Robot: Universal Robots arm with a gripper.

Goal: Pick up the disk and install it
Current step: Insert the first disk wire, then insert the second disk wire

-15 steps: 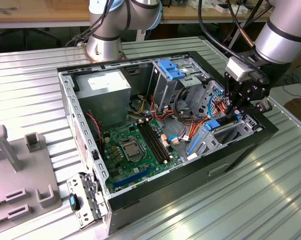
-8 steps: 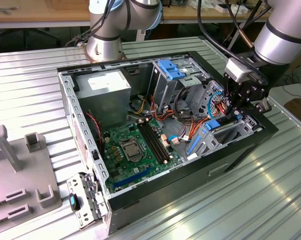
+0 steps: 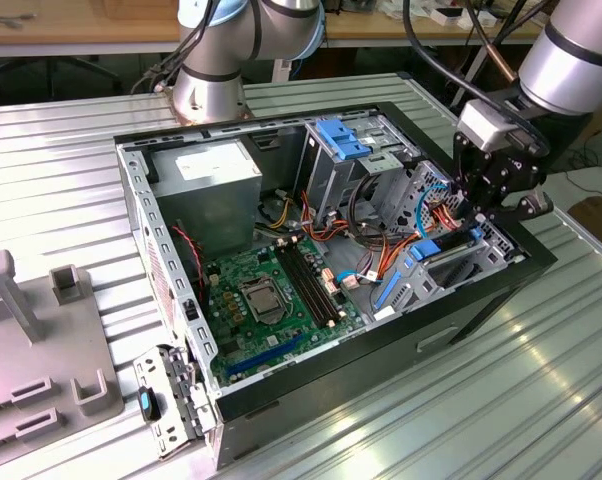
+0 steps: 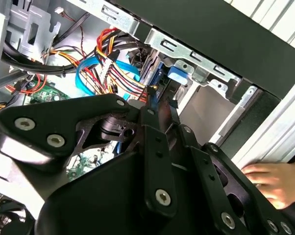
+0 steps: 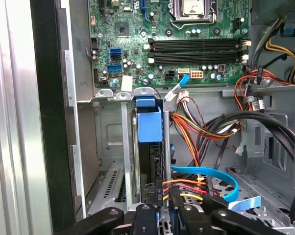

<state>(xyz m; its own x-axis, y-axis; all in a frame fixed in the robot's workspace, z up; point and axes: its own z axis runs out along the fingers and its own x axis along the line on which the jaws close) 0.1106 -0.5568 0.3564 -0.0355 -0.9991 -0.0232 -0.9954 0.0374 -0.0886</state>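
Down at the lower drive bay of the open computer case, the gripper sits at the case's corner toward the exterior view's right, its black linkage reaching into the bay. In both wrist views its black fingers lie drawn close together at the edge of the disk, which stands on edge inside the bay with its bright blue carrier rail facing the first wrist camera; the fingers seem to pinch the disk's near end, though the contact itself is hidden behind the linkage (so I cannot tell for sure that they have hold of it). In the exterior view the disk shows as a blue strip just beneath the gripper, slanting into the bay.

Just beside the disk, a bundle of red, orange and yellow wires and a flat blue cable cross the bay. In the second wrist view a person's hand rests near the outside of the case.

Farther in lies the green motherboard, with the grey power supply beyond it. Atop the tall drive cage sits a fixed blue bracket. The case rests on a ribbed metal table, and a grey fixture stands well apart toward the exterior view's left.
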